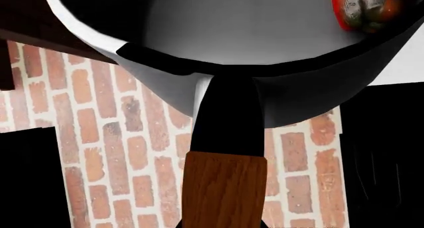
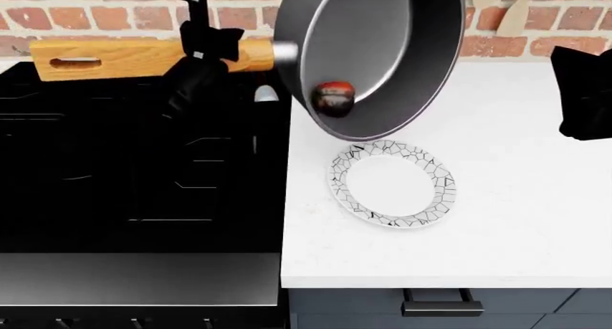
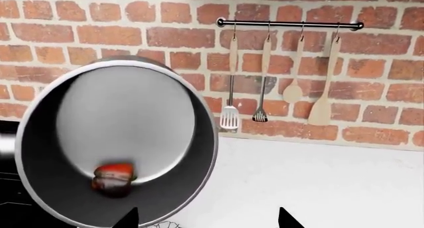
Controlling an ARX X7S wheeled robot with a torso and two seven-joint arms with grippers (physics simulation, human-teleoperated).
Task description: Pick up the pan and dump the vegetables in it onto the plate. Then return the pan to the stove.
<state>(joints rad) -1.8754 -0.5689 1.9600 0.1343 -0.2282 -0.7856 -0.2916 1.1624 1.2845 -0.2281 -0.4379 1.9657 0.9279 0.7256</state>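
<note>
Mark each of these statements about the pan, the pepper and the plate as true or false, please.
1. The pan is tilted steeply above the counter. True.
2. The pepper already lies on the plate. False: it sits inside the pan, at its low edge.
3. The left gripper holds the wooden handle. True.
4. The plate stands on the stove. False: it is on the white counter.
5. Utensils hang on the brick wall. True.

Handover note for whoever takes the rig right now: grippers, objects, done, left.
Left gripper: shut on the pan handle, pan lifted and tipped steeply over the plate.
Right gripper: open, empty, facing the pan's mouth.
Pepper: in the pan, at its lower rim, not out yet.
Plate on the white counter, bare.
Done: pickup, tilt.
Left: tip the pepper out, return pan to stove.
</note>
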